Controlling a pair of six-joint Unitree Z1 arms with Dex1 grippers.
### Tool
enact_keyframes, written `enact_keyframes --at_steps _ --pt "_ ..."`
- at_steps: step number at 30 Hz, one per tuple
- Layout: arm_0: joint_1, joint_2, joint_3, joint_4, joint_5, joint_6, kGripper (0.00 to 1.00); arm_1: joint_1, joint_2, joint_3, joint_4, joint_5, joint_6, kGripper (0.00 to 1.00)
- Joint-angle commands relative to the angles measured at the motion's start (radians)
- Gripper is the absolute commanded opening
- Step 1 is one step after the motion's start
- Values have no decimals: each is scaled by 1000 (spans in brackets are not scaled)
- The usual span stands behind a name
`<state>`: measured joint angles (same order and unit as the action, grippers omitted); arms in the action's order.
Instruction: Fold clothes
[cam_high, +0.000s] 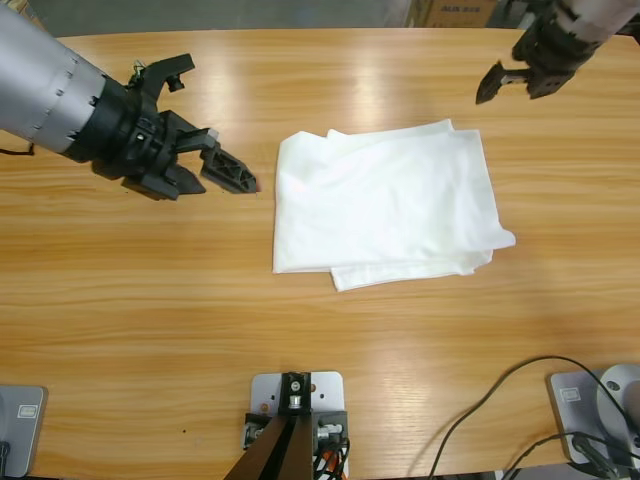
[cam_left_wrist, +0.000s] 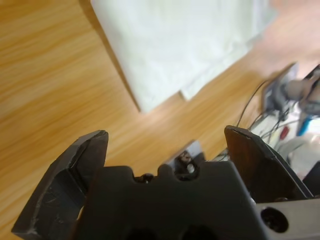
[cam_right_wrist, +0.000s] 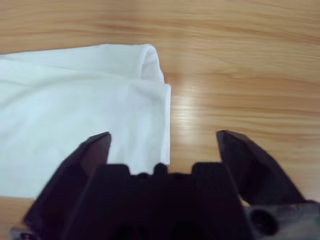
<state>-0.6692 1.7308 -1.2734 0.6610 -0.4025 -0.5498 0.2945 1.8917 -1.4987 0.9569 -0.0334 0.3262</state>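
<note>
1. While you read the tabletop (cam_high: 150, 330) from its left end, note that your left gripper (cam_high: 205, 125) hangs above bare wood, just beside the shirt's left edge, with its jaws spread and nothing between them.
2. At the middle lies the shirt (cam_high: 385, 205), already folded into a rough rectangle. A lower layer pokes out along the near edge and at the right corner, so the fold looks nearly done but untidy.
3. If another fold is meant, a clean way is to bring the left jaws down low over the left edge and pinch all layers together, not only the top one. In the left wrist view the shirt (cam_left_wrist: 175, 45) sits well ahead of the jaws, so you need to reach forward first.
4. At the far right, your right gripper (cam_high: 512, 82) hovers beyond the shirt's far right corner, jaws spread and empty. In the right wrist view the shirt (cam_right_wrist: 75, 110) corner lies ahead of the jaws. Centre on that edge before closing.
5. Lift both sides evenly, or the stacked layers are likely to slide apart.
</note>
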Motion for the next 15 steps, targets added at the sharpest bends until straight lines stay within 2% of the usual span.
enact_keyframes --at_steps 1,9,15 --pt "95 43 272 -414 -154 -131 912 29 -81 29 59 25 -25 1000" --pt "108 192 506 -925 -240 -326 910 34 -133 27 105 32 -36 1000" --pt "100 281 531 -1030 -242 -393 908 37 -154 29 127 33 -42 1000"
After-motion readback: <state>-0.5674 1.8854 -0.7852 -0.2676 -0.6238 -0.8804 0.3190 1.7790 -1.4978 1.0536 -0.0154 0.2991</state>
